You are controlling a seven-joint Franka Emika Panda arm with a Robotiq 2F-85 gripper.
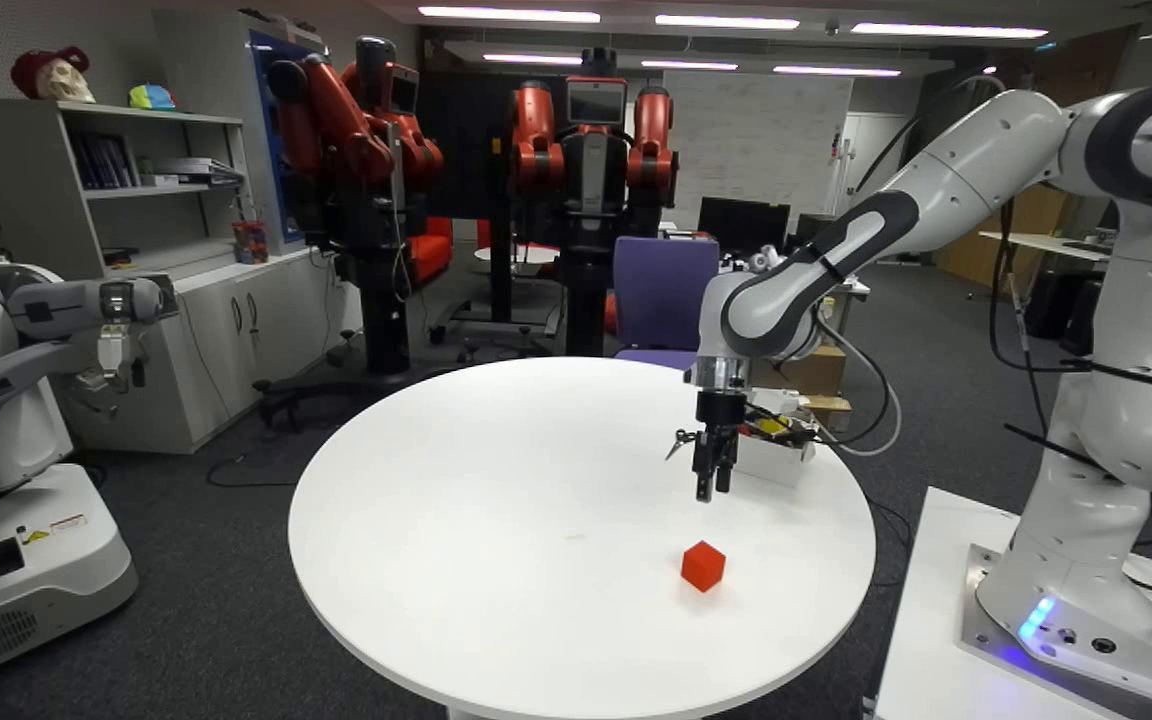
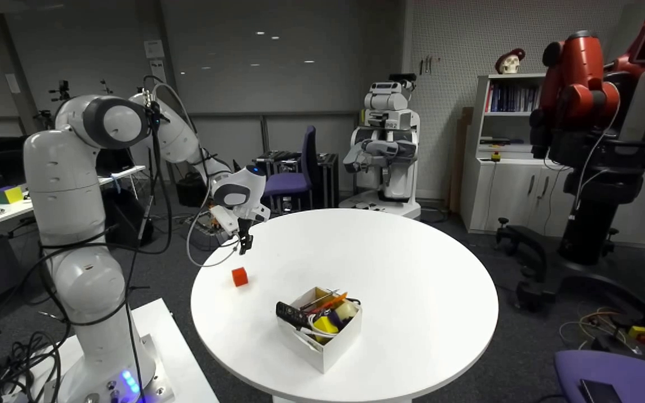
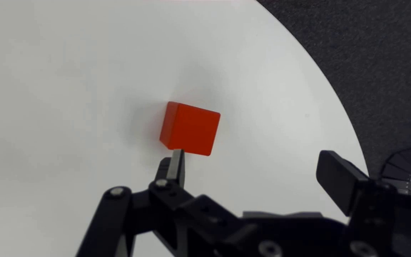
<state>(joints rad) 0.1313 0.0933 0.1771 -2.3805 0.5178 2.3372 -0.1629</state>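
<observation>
Red cube (image 3: 194,130) is on the round white counter (image 3: 66,53), approx. 10 o'clock from my end effector (image 3: 251,152) in the wrist view. I've got the fingers spread wide w/ nothing btwn them, hanging above the counter, clear of the cube. White box (image 2: 342,344) w/ a remote control (image 2: 291,315) poking out is approx. 4 o'clock from the cube in an exterior view. I'd call this the approach step; next move prob. calls for shifting toward 10 o'clock, centring, then lowering.

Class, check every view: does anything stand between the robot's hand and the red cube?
Nothing visible does: only air separates the open hand from the red cube. The white box stands outside that path.
</observation>
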